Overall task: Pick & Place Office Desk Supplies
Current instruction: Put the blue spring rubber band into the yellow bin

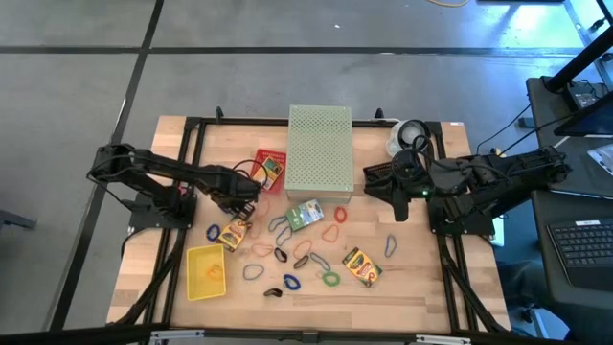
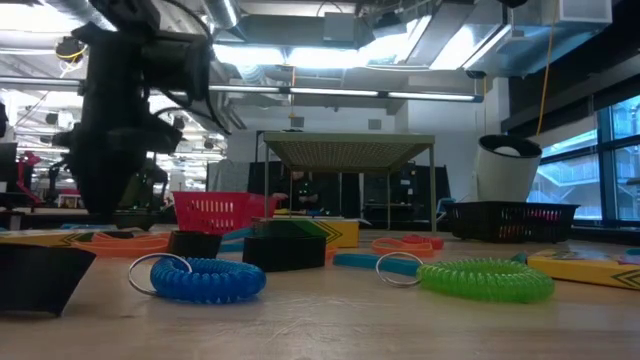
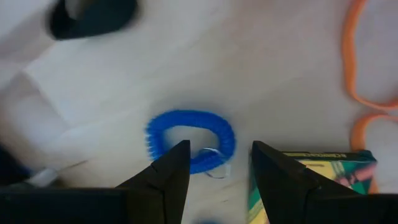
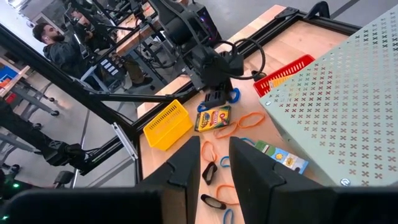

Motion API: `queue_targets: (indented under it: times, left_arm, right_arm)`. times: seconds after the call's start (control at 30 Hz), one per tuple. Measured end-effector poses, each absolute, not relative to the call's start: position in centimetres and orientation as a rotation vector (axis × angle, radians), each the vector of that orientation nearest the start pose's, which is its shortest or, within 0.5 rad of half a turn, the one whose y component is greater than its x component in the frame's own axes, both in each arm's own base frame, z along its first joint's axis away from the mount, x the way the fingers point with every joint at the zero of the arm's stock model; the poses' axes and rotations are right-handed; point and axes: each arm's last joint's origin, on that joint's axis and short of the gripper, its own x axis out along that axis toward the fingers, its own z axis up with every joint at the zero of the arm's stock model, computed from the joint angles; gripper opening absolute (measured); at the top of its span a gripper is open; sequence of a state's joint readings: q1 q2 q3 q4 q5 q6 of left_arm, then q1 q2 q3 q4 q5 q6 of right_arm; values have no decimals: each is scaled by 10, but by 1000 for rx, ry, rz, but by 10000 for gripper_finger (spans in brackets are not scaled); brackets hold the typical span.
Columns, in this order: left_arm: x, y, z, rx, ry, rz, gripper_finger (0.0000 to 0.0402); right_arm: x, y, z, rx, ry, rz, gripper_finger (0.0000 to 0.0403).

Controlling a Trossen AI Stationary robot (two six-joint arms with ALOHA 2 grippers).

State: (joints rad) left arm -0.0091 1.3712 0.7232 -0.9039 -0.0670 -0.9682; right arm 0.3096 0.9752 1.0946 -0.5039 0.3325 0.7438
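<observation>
Card box (image 1: 271, 171) in red basket (image 1: 261, 156)

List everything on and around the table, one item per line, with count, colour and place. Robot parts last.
coil bands: many, blue, green, orange and red, scattered over the table's middle and front.
blue coil band: one, just ahead of the left gripper's fingers.
black clips: a few, among the bands.
crayon boxes: three, yellow and green, front right, centre and front left.
yellow basket: one, front left.
red basket: one, left of the perforated box.
perforated box: one, pale green, rear centre.
black basket: one, rear right.
person: one, beyond the table.
left gripper: open, low over the bands.
right gripper: raised right of the perforated box.
</observation>
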Motion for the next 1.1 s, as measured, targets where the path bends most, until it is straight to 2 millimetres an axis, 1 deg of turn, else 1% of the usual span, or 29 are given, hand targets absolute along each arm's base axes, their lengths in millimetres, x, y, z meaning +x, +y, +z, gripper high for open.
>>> queue_targets:
  times: [0.2, 0.43, 0.53, 0.63, 0.77, 1.1]
  left_arm:
    - [201, -2, 160, -728, 1361, 776, 168]
    - [194, -2, 149, -735, 1375, 789, 168]
    - [193, -2, 142, -745, 1354, 782, 168]
    - [189, 0, 136, -758, 1350, 774, 160]
    - [188, 2, 135, -747, 1357, 761, 128]
    - [188, 7, 134, -697, 1350, 751, 13]
  right_arm:
    - [190, 51, 375, 616, 334, -155, 86]
    - [190, 51, 377, 622, 321, -150, 86]
    - [191, 51, 378, 626, 310, -146, 86]
    - [191, 51, 379, 631, 294, -139, 86]
    - [191, 51, 380, 629, 291, -138, 86]
    - [192, 51, 380, 630, 288, -137, 86]
